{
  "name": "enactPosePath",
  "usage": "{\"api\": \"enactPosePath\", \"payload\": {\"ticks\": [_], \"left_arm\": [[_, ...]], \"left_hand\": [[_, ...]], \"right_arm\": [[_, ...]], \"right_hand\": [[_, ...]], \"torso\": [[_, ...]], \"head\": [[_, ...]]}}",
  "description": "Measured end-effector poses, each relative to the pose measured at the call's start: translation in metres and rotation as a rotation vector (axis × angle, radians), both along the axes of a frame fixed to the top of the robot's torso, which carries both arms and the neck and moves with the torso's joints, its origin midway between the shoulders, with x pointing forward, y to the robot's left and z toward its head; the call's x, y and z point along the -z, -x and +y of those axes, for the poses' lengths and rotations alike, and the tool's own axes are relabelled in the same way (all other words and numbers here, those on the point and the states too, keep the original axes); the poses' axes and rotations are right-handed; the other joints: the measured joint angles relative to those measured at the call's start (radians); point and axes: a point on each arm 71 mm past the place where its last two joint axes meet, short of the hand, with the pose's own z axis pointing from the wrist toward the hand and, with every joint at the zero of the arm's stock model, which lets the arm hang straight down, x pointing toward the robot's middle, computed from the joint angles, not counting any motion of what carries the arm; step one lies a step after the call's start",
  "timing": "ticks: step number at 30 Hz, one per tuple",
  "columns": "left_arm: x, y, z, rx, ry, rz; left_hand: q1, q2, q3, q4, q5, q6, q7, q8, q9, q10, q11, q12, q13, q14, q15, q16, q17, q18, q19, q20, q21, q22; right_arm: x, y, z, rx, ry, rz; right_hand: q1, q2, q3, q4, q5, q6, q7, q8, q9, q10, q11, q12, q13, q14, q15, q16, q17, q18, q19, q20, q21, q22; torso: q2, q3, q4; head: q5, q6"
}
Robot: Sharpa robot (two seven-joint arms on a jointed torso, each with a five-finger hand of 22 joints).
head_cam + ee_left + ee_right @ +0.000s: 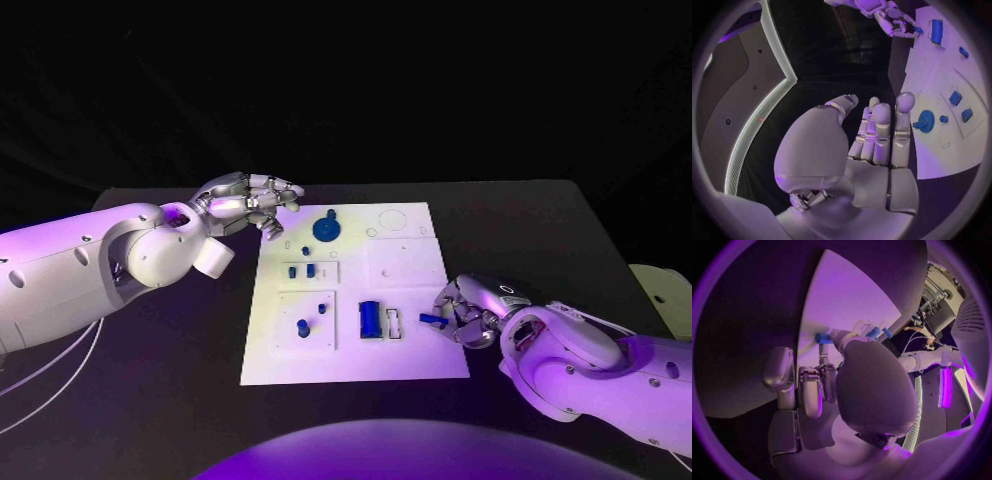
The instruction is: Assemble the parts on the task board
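Black matte surface [548, 230] underneath everything, with the flat white rectangular task board [418, 350] sitting mid-frame, long side running away from the robot. Two silver many-fingered hands at opposite corners of it.

Left hand [248, 203] up at the far left corner, hovering just off the board's edge. Fingers side by side and lightly curled, nothing in them, so basically part open and empty. Closest piece to it: the round blue knob-like disc [327, 227] near the board's far edge, just beside the fingertips. Same disc in the left wrist view [925, 120], right past the fingers [881, 131].

Right hand [469, 312] over the board's near right edge, pinching a small blue peg-shaped part [431, 320] that pokes out toward the middle of the board. Same part in the right wrist view [823, 338], clamped at the fingertips.

Key thing for the next move, probably: the held peg lies just to the right of the upright blue rectangular block [369, 319] and the narrow empty slot [392, 322] beside it. Peg's long axis looks roughly crosswise to the board, while block and slot run lengthwise. Right hand clearly the nearer one here; left well apart from that spot. Can't tell which hole the peg belongs in.

Smaller blue pieces [303, 326] scattered in the left recesses, untouched.
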Motion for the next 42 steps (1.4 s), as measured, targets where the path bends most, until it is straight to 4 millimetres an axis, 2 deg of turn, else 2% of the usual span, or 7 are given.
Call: {"api": "enactPosePath", "payload": {"ticks": [4, 11, 13, 15, 17, 24, 42], "left_arm": [[0.000, 0.000, 0.000, 0.000, 0.000, 0.000], [0.000, 0.000, -0.001, 0.002, 0.000, 0.001], [0.000, 0.000, -0.001, 0.002, 0.000, 0.001], [0.000, 0.000, -0.001, 0.002, 0.000, 0.002], [0.000, 0.000, -0.001, 0.002, -0.001, 0.002], [0.000, 0.000, -0.001, 0.005, -0.001, 0.004], [0.000, 0.001, -0.001, 0.010, -0.002, 0.007]], "left_hand": [[0.000, 0.000, 0.000, 0.000, 0.000, 0.000, 0.000, 0.000, 0.000, 0.000, 0.000, 0.000, 0.000, 0.000, 0.000, 0.000, 0.000, 0.000, 0.000, 0.000, 0.000, 0.000], [0.000, 0.000, 0.000, 0.000, 0.000, 0.000, 0.000, 0.000, 0.000, 0.000, 0.000, 0.000, 0.000, 0.000, 0.000, 0.000, 0.000, 0.000, 0.000, 0.000, 0.000, 0.000], [0.000, 0.000, 0.000, 0.000, 0.000, 0.000, 0.000, 0.000, 0.000, 0.000, 0.000, 0.000, 0.000, 0.000, 0.000, 0.000, 0.000, 0.000, 0.000, 0.000, 0.000, 0.000], [0.000, 0.000, 0.000, 0.000, 0.004, 0.000, 0.000, 0.004, 0.000, 0.000, 0.000, 0.000, 0.000, 0.000, 0.000, 0.000, 0.000, 0.000, 0.000, 0.000, 0.000, 0.000], [0.000, 0.000, 0.000, 0.000, 0.004, 0.000, 0.000, 0.005, 0.001, 0.000, 0.000, 0.000, 0.000, 0.000, 0.000, 0.000, 0.000, 0.000, 0.000, 0.000, 0.000, 0.000], [0.000, 0.000, 0.000, 0.000, 0.004, 0.000, 0.000, 0.005, 0.001, 0.000, 0.000, 0.000, 0.000, 0.000, 0.000, 0.000, 0.000, 0.000, 0.000, 0.000, 0.000, 0.000], [0.000, 0.000, 0.000, 0.000, 0.004, 0.000, 0.000, 0.005, 0.001, 0.000, 0.000, 0.000, 0.000, 0.000, 0.000, 0.000, 0.000, 0.000, 0.000, 0.000, 0.000, 0.000]], "right_arm": [[-0.010, 0.001, 0.009, -0.004, -0.043, -0.014], [-0.015, -0.001, 0.019, -0.004, -0.084, -0.017], [-0.015, -0.001, 0.022, -0.005, -0.093, -0.013], [-0.014, -0.001, 0.027, -0.008, -0.104, -0.005], [-0.013, -0.002, 0.030, -0.009, -0.111, 0.002], [-0.006, -0.005, 0.039, -0.012, -0.116, 0.041], [0.004, -0.005, 0.047, -0.026, -0.089, 0.103]], "right_hand": [[-0.059, -0.008, 0.075, -0.057, 0.001, -0.007, 0.000, 0.000, 0.000, 0.000, 0.000, 0.000, 0.000, 0.000, 0.000, 0.000, 0.000, 0.000, 0.000, 0.000, -0.004, 0.000], [-0.097, -0.009, 0.111, -0.083, -0.005, -0.012, 0.001, 0.000, 0.001, 0.000, 0.000, 0.000, 0.000, 0.000, 0.000, 0.000, 0.000, 0.000, 0.000, 0.000, -0.006, 0.000], [-0.111, -0.015, 0.111, -0.083, -0.005, -0.015, 0.001, 0.039, 0.001, 0.000, 0.000, 0.000, 0.000, 0.000, 0.000, 0.000, 0.001, 0.000, 0.000, 0.000, -0.006, 0.000], [-0.126, -0.015, 0.112, -0.084, -0.005, -0.015, 0.001, 0.047, 0.001, 0.000, 0.000, 0.000, 0.000, 0.000, 0.000, 0.000, 0.001, 0.000, 0.000, 0.000, -0.006, 0.000], [-0.145, -0.019, 0.164, -0.133, -0.011, -0.015, 0.001, 0.053, 0.001, 0.000, 0.000, 0.004, 0.000, 0.000, 0.000, 0.000, 0.001, 0.000, 0.000, 0.000, -0.006, 0.000], [-0.280, -0.019, 0.164, -0.101, -0.052, 0.000, 0.001, 0.058, 0.036, 0.000, 0.000, 0.020, 0.000, 0.000, 0.000, 0.000, 0.001, 0.000, 0.000, 0.000, -0.016, 0.000], [-0.302, -0.012, 0.163, -0.094, -0.057, 0.018, -0.010, 0.051, 0.021, 0.000, 0.000, 0.044, 0.000, 0.000, 0.000, 0.000, 0.001, 0.000, 0.000, 0.000, -0.016, 0.001]], "torso": [[0.000, -0.0004, 0.0003], [0.000, -0.0012, 0.0019], [0.000, -0.0012, 0.0020], [0.000, -0.0012, 0.0018], [0.001, -0.0011, 0.0015], [0.001, -0.0007, 0.0011], [0.002, 0.0005, 0.0000]], "head": [[-0.002, 0.001], [-0.003, 0.001], [-0.003, 0.001], [-0.003, 0.001], [-0.002, 0.000], [0.000, -0.001], [0.002, -0.006]]}}
